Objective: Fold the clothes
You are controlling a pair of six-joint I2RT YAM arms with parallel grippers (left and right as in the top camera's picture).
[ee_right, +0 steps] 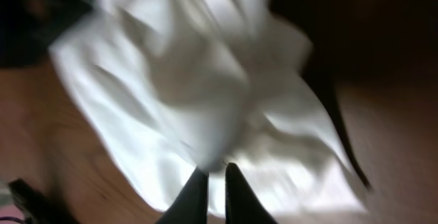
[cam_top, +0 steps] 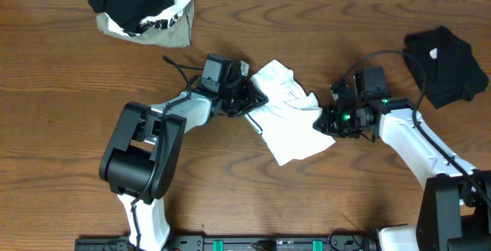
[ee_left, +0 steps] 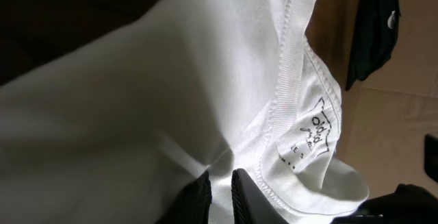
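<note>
— Closest up, left fingers (ee_left: pixel 250 200): black, almost together, clamped on a thin fold of the white T-shirt (ee_left: pixel 137 101).
— And the right fingers (ee_right: pixel 241 200)?
— Close together too, only a slim slit between. Tips at the near edge of the same shirt, yet too blurred to tell a grip from a mere touch.
— Look of the shirt?
— White with a dark striped edge, soft, crumpled. Just past the left fingers, a ribbed collar (ee_left: pixel 287 94) with double stitching, and inside the neck a small printed label (ee_left: pixel 316 131). Creased and bunched all over in the right wrist view.
— Whereabouts?
— Middle of the worktop (cam_top: pixel 61 90), lying as a rumpled heap between both wrists. Neck end on the far side, beside the left fingers; lower end spread flatter towards the front. Reaching in from the left, the left arm (cam_top: pixel 146 151); from the right, the right arm (cam_top: pixel 414 143), fingers touching the shirt's right edge.
— Anything else around?
— Near the far right edge, a black garment (cam_top: pixel 449 63), well apart from the shirt. At the far left corner, a pile of clothes (cam_top: pixel 142 9): black on top, white with black print, olive-grey beneath. Also well apart.
— Anything in the way?
— Only the two wrists themselves, one crowding each side of the shirt.
</note>
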